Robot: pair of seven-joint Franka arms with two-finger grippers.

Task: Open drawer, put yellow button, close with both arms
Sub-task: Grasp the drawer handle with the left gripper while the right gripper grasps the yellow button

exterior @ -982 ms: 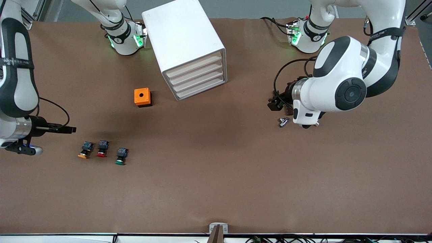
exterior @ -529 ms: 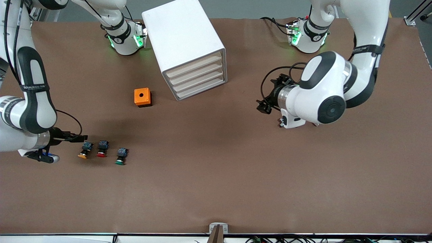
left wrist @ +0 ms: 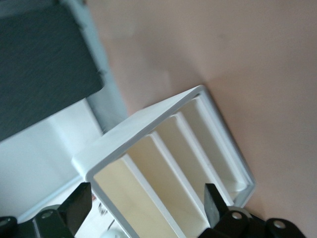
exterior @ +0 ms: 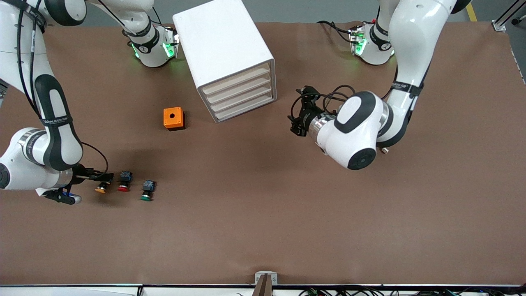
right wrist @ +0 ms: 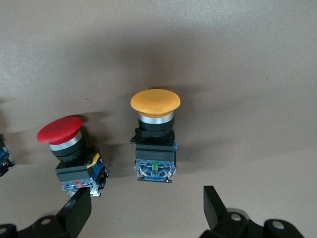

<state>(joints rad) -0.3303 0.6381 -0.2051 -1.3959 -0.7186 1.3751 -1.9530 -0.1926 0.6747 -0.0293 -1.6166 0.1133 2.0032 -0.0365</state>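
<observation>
Table (exterior: 263,230) covering is plain brown and carries every item. Cabinet (exterior: 224,53) is the largest item: a white box standing at the table edge along the robot bases, nearer the right arm's base, with four cream fronts facing the front camera at an angle. Its top drawer (exterior: 237,80) is closed flush with the three below. Left gripper (exterior: 296,119) hangs over the table just beside the cabinet fronts, toward the left arm's end; its fingers (left wrist: 79,206) stand wide apart, hold nothing, and frame the drawer fronts in the left wrist view. Right gripper (exterior: 103,176) sits low over the yellow button (exterior: 101,188) near the edge at the right arm's end of the table; its fingers (right wrist: 215,201) are spread wide and empty, one on each side of the button's blue rear block without touching it. An orange box (exterior: 173,118) lies between cabinet and buttons. The red button (exterior: 124,181) lies just beside the yellow button, and the green button (exterior: 146,191) just beside the red.
</observation>
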